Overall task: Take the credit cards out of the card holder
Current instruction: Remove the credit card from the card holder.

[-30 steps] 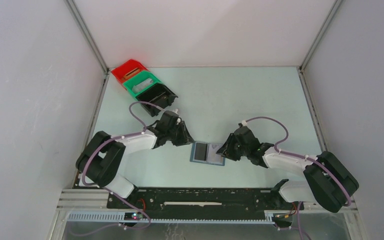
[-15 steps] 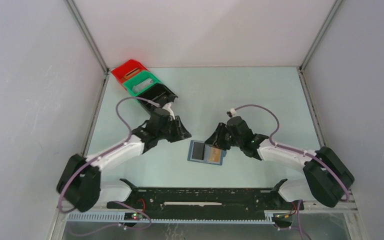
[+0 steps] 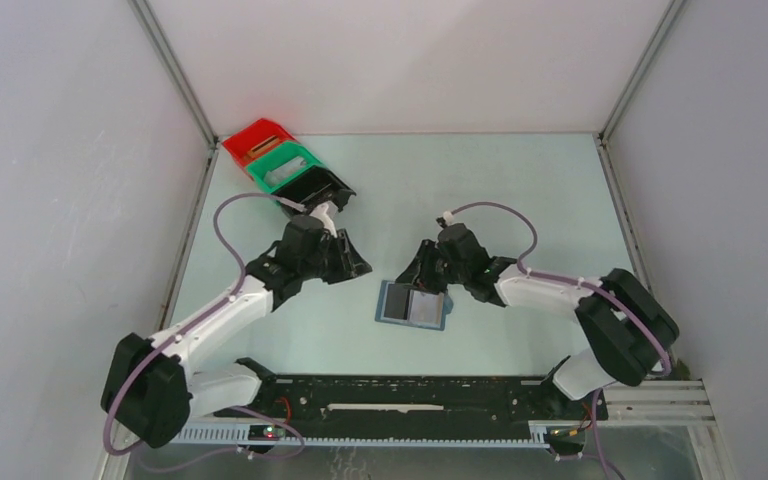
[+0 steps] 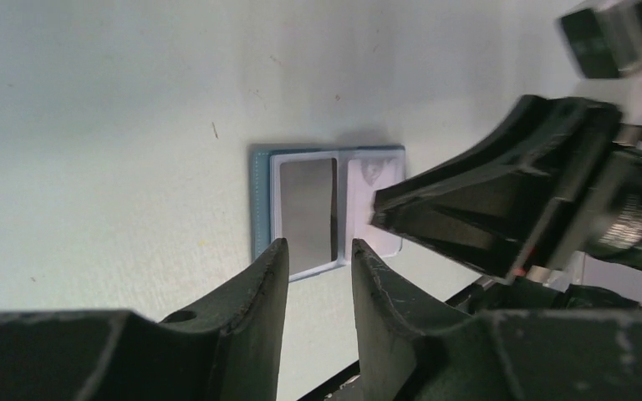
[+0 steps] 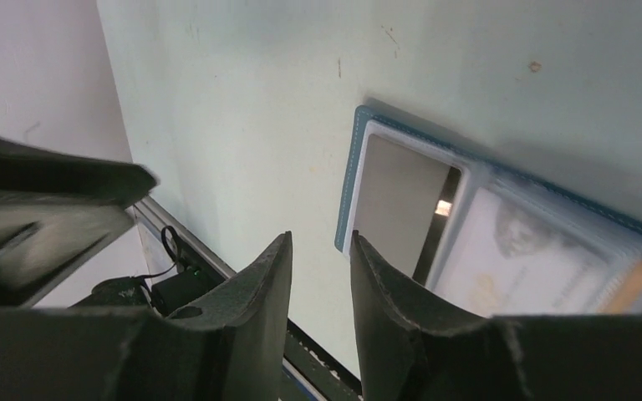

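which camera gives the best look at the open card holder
Left wrist: the card holder lies open and nearly whole, both inner panels visible. Right wrist shows it closer but cut off at the frame edge. Top view shows it small.

Blue-teal card holder (image 3: pixel 412 305) lying open and flat, inner face up, mid-table slightly toward the near edge, silvery grey card (image 4: pixel 308 205) seated in left clear pocket, pale printed card (image 5: pixel 518 251) in right pocket, both flat, none protruding.
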Controlling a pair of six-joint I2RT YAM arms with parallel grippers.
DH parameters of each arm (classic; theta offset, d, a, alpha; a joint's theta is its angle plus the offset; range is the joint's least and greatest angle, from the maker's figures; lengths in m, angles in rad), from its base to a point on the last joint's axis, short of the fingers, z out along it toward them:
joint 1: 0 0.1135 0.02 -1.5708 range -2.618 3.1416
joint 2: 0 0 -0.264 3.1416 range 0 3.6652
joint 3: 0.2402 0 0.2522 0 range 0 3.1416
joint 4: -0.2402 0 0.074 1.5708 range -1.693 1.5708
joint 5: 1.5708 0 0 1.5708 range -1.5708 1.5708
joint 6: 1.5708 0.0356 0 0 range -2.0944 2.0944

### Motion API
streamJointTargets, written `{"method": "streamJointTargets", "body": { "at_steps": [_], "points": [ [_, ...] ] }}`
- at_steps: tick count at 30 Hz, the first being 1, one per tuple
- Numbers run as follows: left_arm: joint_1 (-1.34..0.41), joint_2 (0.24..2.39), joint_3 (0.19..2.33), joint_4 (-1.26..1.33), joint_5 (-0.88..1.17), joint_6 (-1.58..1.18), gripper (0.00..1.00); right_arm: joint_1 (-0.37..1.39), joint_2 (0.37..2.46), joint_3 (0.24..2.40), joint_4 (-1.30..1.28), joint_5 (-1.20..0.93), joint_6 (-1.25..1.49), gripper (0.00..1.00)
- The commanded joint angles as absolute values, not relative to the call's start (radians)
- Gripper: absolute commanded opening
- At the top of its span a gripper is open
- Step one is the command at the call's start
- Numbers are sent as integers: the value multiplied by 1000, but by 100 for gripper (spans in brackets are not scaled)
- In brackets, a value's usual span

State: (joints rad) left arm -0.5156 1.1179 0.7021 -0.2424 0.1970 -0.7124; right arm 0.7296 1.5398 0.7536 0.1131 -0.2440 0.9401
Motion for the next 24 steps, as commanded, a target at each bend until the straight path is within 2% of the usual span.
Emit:
{"method": "streamJointTargets", "body": {
  "at_steps": [1, 11, 24],
  "points": [
    [-542, 1212, 713, -227, 271, -664, 39, 714, 1414, 692, 59, -164, 944, 41],
    [-604, 1430, 738, -136, 304, -690, 38, 711, 1224, 508, -32, -76, 988, 43],
    [-604, 1550, 732, -105, 318, -700, 36, 695, 1283, 492, -9, -68, 985, 43]
  ]
}}
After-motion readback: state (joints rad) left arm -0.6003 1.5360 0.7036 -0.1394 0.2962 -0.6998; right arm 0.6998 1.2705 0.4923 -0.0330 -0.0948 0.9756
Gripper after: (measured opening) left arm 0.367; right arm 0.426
